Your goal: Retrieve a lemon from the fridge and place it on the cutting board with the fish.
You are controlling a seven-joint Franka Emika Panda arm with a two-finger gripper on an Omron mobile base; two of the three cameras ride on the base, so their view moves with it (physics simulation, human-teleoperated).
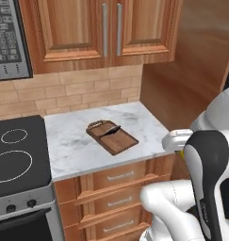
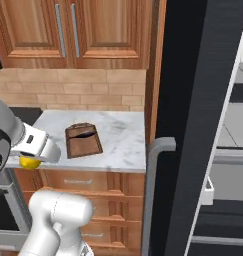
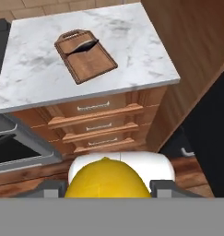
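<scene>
My gripper is shut on the lemon, a bright yellow fruit that fills the space between its fingers. In the right base view the lemon peeks out under the white hand, in front of the counter's left part. The dark brown cutting board lies on the marble counter, ahead of and below the hand and apart from it. A dark slim fish lies on the board near its handle cut-out. The fridge stands to the right with its black door swung open.
A black stove adjoins the counter on the left, with a microwave above it. Wooden wall cabinets hang over the counter and drawers sit below it. The fridge's grey bar handle juts out near the counter's right end.
</scene>
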